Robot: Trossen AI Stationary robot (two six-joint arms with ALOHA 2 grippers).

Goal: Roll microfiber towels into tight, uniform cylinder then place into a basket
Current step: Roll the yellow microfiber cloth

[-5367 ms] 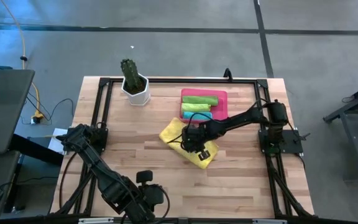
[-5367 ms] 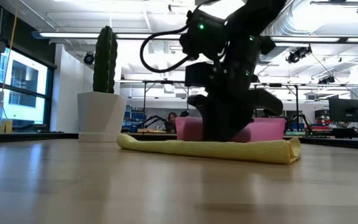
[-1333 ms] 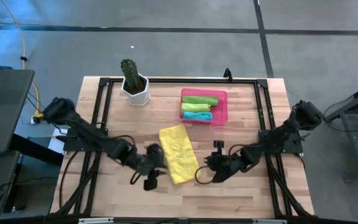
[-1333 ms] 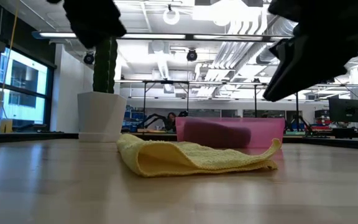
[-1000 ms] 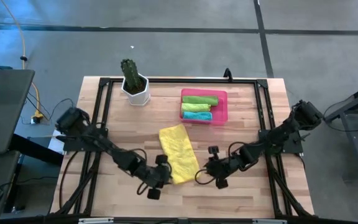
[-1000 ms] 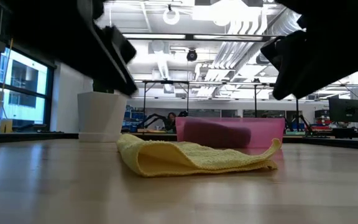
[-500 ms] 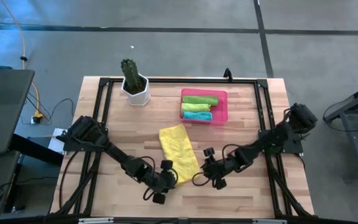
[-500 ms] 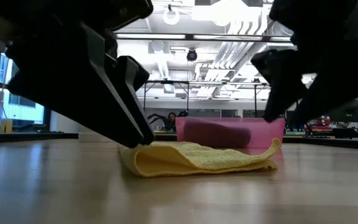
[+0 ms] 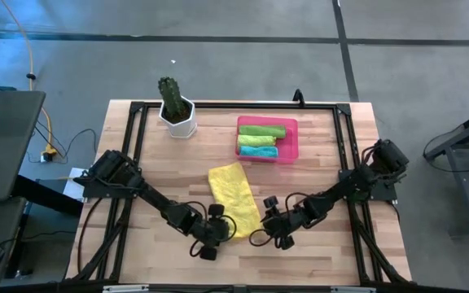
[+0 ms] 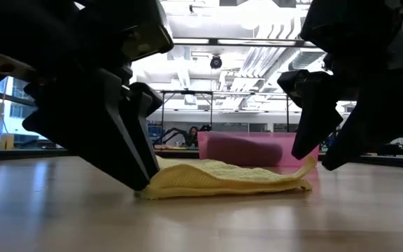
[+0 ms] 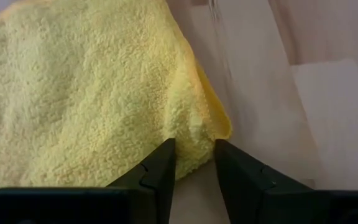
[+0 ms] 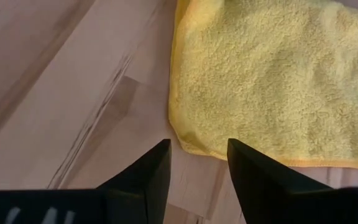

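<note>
The left hand (image 11: 191, 163) is sitting low at the near corner of the yellow towel (image 9: 233, 200), its two fingers (image 11: 157, 168) parted around the cloth's edge, apparently not pinching yet. To my eye it is placed there because a roll has to begin from a loose end, and that corner is lifting slightly off the surface (image 9: 161, 171).

The right hand (image 12: 196, 163) is hovering at the towel's other near corner, fingers (image 12: 148, 171) apart and empty over bare wood, just short of the hem. It is mirroring its partner, probably so both corners can be taken up together and the roll comes out even rather than skewed.

The yellow towel itself is lying folded in a long strip near the middle of the surface, closer to the front edge, running back toward the basket (image 9: 290, 140).

The basket is sitting toward the back edge, right of centre, already holding rolled green towels (image 9: 260, 130) and a teal towel (image 9: 258, 150), so only the yellow one looks left to do.

A potted cactus (image 9: 175, 108) is standing clear near the back left corner.
</note>
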